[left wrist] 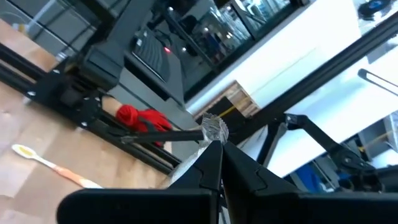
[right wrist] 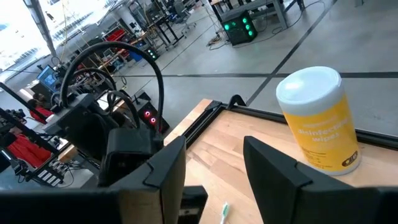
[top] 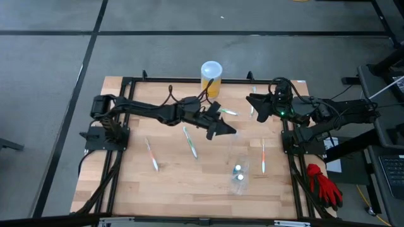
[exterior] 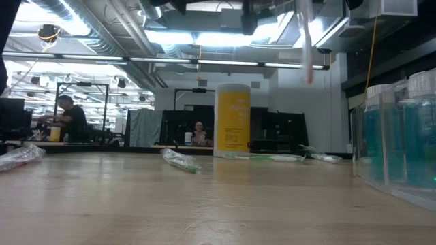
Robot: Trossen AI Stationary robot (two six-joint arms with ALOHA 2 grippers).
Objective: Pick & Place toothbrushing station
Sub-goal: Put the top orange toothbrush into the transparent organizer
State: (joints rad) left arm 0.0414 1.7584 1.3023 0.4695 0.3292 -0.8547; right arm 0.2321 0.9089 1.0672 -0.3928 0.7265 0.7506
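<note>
Meanwhile, the left pincer (top: pixel 228 131) is clamped on a slim pale toothbrush, apparently above the clear plastic cup (top: pixel 238 171) at lower centre-right; right pincer (top: pixel 255 104) gapes empty. Other toothbrushes (top: pixel 190 142) remain scattered on the wooden tabletop (top: pixel 177 183).

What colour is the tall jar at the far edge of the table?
Yellow with a white lid; the right wrist view shows it best.

robotics lab: exposed ceiling ducts (exterior: pixel 102 27), workbenches (right wrist: pixel 242 12).
</note>
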